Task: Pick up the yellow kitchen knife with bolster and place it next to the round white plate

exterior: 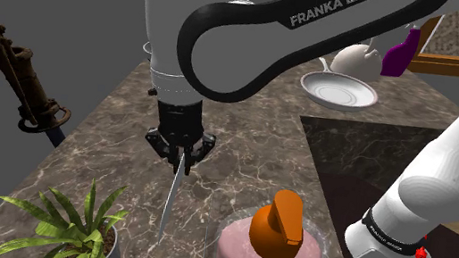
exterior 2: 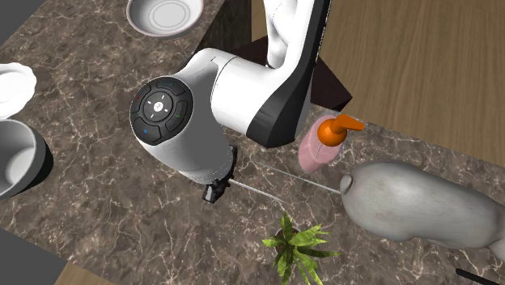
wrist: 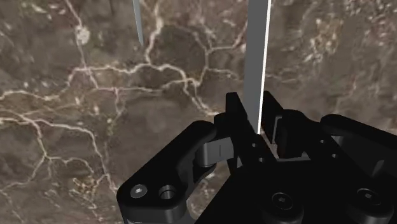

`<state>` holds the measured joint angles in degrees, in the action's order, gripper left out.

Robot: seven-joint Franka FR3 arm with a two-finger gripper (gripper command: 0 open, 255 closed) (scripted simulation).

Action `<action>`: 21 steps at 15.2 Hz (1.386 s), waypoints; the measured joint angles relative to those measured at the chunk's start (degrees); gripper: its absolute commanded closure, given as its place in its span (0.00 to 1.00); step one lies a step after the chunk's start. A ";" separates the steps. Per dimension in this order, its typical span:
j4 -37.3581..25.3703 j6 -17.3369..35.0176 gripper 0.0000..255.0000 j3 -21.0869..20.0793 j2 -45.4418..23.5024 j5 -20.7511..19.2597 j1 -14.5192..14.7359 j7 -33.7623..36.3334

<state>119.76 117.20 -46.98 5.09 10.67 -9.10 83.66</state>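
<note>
My gripper (exterior: 182, 152) hangs over the middle of the brown marble counter (exterior: 110, 136), shut on a long thin knife (exterior: 171, 193). The knife is drawn grey. Its blade (wrist: 256, 57) runs straight out from between the fingers and slants down toward the counter's near edge, and the fingers hide its handle. In the second exterior view the gripper (exterior 2: 217, 192) pokes out from under the arm with the blade (exterior 2: 259, 191) pointing to the right. The round white plate (exterior: 340, 92) sits at the far end of the counter, well away from the gripper; it is also at the second exterior view's top (exterior 2: 166, 14).
A pink soap dispenser (exterior: 273, 237) with an orange pump stands close beside the blade, and a potted plant (exterior: 71, 230) near the blade tip. A dark recess (exterior: 369, 150) lies to the right of the gripper. A scalloped white dish (exterior 2: 12, 85), grey bowl (exterior 2: 12, 158) and big grey rounded object (exterior 2: 421, 202) stand around.
</note>
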 measured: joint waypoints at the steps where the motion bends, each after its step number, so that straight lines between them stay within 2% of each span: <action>1: 0.00 0.00 1.00 0.00 0.00 0.00 0.00 0.00; 8: -0.19 -0.35 1.00 0.05 0.21 0.13 0.00 -0.05; 21: -7.90 -10.07 1.00 1.37 2.82 1.31 -0.33 -0.49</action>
<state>111.86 107.12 -45.61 7.91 11.98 -9.43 83.17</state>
